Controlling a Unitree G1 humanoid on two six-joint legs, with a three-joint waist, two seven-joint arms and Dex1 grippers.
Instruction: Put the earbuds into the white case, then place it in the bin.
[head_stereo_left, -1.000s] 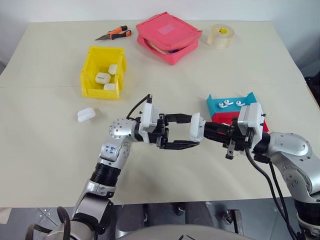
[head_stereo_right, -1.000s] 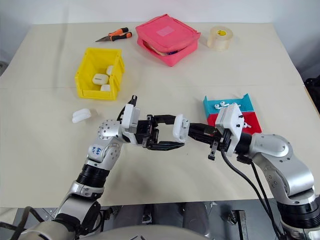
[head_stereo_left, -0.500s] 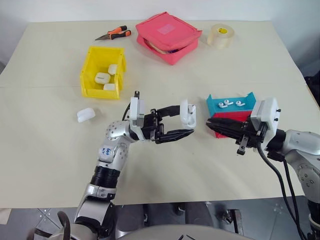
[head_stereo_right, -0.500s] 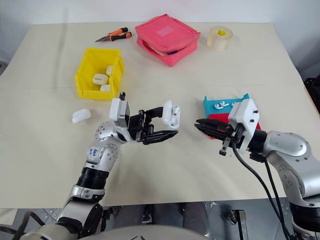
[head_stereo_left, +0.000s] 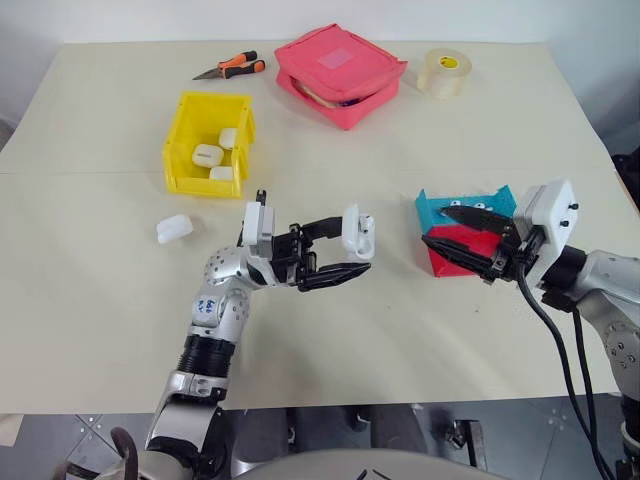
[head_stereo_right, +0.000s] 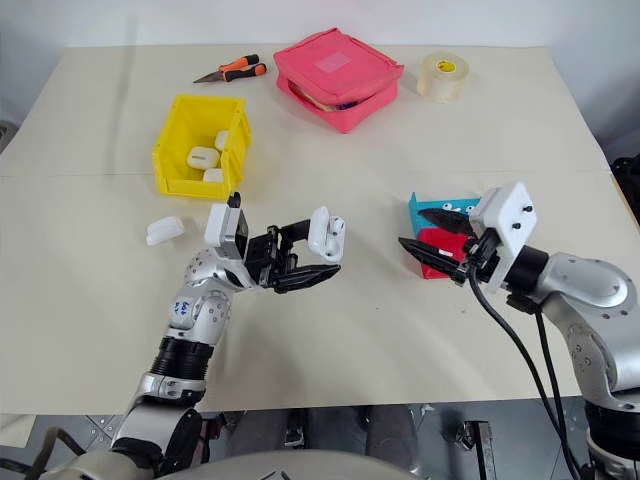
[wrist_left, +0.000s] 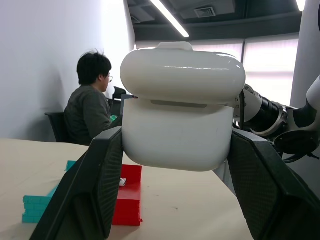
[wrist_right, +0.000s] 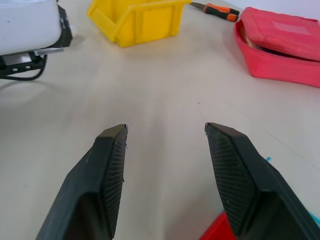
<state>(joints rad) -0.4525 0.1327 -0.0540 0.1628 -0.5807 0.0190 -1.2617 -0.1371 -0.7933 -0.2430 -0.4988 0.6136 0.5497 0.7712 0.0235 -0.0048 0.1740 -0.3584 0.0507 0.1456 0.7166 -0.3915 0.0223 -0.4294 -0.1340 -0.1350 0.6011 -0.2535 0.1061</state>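
My left gripper (head_stereo_left: 358, 246) is shut on the white case (head_stereo_left: 357, 232), holding it above the middle of the table. In the left wrist view the case (wrist_left: 182, 120) sits between both fingers (wrist_left: 95, 190) with its lid on top. My right gripper (head_stereo_left: 436, 226) is open and empty, apart from the case, over the teal tray (head_stereo_left: 430, 206) and red tray (head_stereo_left: 466, 250). The earbuds (head_stereo_left: 482, 207) lie in the teal tray, partly hidden behind the right gripper's upper finger. The yellow bin (head_stereo_left: 200, 185) stands at the back left with three white cases in it.
Another white case (head_stereo_left: 173, 229) lies on the table in front of the bin. A pink pouch (head_stereo_left: 340, 72), a tape roll (head_stereo_left: 442, 70) and orange-handled pliers (head_stereo_left: 230, 68) sit along the far edge. A person (wrist_left: 90, 107) sits in the background.
My right gripper, shut against the case a second ago, has opened and drawn back to the right over the trays. The left gripper has carried the case slightly left.
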